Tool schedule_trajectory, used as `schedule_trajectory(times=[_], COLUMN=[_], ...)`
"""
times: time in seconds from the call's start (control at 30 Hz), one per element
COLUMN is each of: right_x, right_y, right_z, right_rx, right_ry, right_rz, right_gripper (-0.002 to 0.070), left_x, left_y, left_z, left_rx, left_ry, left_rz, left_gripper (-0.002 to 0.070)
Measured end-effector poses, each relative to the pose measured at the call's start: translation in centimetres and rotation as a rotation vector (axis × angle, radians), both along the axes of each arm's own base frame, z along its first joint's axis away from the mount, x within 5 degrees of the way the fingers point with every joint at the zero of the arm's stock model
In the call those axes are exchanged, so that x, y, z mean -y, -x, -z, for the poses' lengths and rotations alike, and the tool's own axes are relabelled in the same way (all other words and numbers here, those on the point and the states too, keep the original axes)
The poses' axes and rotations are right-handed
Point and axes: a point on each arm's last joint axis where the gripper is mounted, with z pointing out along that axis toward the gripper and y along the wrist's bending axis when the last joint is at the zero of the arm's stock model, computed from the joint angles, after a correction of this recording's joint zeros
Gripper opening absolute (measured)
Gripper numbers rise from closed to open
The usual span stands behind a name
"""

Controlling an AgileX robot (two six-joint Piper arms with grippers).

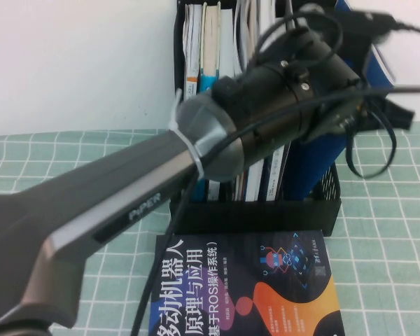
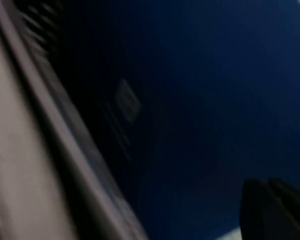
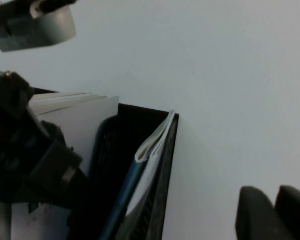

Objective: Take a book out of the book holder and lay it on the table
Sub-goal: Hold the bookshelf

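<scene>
the left gripper (image 2: 270,210) is up at the right slot of the book holder (image 1: 266,210). the left arm reaches across from the near left of the table (image 1: 392,266) to get there. its wrist camera is filled by the dark cover of a blue book (image 2: 200,100), so the claw is hard against that cover or just beside it. whether it is open or closed, and whether it grips the blue book, i cannot tell, since the arm's own wrist hides it from above. the right gripper (image 3: 276,215) hangs apart from the holder, looking at it against the white wall. it has nothing visible in it, and i cannot tell how far open it is.

the book with the pale cover cannot be singled out. it may be one of the pale spines (image 1: 227,42) standing in the holder's left slot, just left of the left arm's wrist. a dark navy book (image 1: 245,294) lies flat on the table just near of the holder's front rim.

everything in the holder stands upright with its long axis vertical, so the lift should go straight up before any tilt. the left arm is plainly the nearer one. bare cloth shows to the right of the navy book, which looks the likeliest place to lay a book.
</scene>
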Motion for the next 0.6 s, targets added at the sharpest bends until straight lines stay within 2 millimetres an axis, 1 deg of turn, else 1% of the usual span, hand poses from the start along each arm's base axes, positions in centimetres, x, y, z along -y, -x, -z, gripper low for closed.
schedule_trajectory(times=[0.1, 0.17, 0.27, 0.4, 0.47, 0.53, 0.6], right_x=[-0.2, -0.4, -0.4, -0.4, -0.5, -0.6, -0.8], right_y=[-0.7, -1.3, -2.2, -2.9, -3.0, -3.0, -3.0], right_z=[0.6, 1.3, 2.7, 4.1, 4.3, 4.5, 4.7], right_rx=[0.021, 0.005, -0.061, -0.122, -0.134, -0.141, -0.149], right_ry=[-0.024, -0.029, -0.032, -0.033, -0.028, -0.020, -0.010], right_rz=[-0.032, -0.049, -0.053, -0.053, -0.061, -0.073, -0.089], right_gripper=[0.0152, 0.0195, 0.0233, 0.0247, 0.0249, 0.0249, 0.0250], left_x=[-0.7, -0.8, -0.3, 1.1, 1.8, 2.1, 2.1], left_y=[-0.4, -0.5, 0.0, 1.6, 1.9, 1.5, 0.9], left_z=[-0.6, -0.9, -0.7, -0.7, -0.6, -0.4, 0.1], left_rx=[0.013, -0.001, -0.062, -0.107, -0.098, -0.074, -0.053], left_ry=[0.030, 0.059, 0.090, 0.126, 0.154, 0.175, 0.178], left_rz=[-0.062, -0.079, -0.030, 0.076, 0.095, 0.081, 0.024], left_gripper=[-0.0002, -0.0002, -0.0002, -0.0002, -0.0002, -0.0002, -0.0002])
